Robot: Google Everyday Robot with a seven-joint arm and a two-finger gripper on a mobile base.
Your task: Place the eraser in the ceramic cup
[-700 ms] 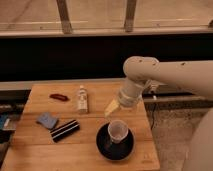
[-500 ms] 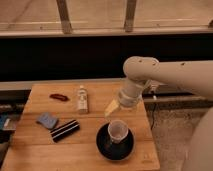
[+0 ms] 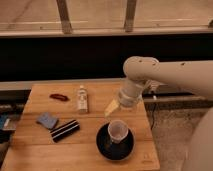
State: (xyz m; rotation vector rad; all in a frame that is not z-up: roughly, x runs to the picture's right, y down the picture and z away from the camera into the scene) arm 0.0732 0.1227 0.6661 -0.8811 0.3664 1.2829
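Zero steps of the task look finished to me. The end effector (image 3: pixel 111 106) hangs released and empty above the counter (image 3: pixel 90 161). The eraser (image 3: pixel 65 130) lies flat on the wood, well to the left of the end effector in my view and lower, just beside a blue-grey pad (image 3: pixel 47 120). The ceramic cup (image 3: pixel 118 130) stands on its black saucer (image 3: pixel 107 147), near the end effector and just below it, with nothing visible inside. What is left, in my judgement: reach the eraser, grasp it, carry it over the cup and drop it in
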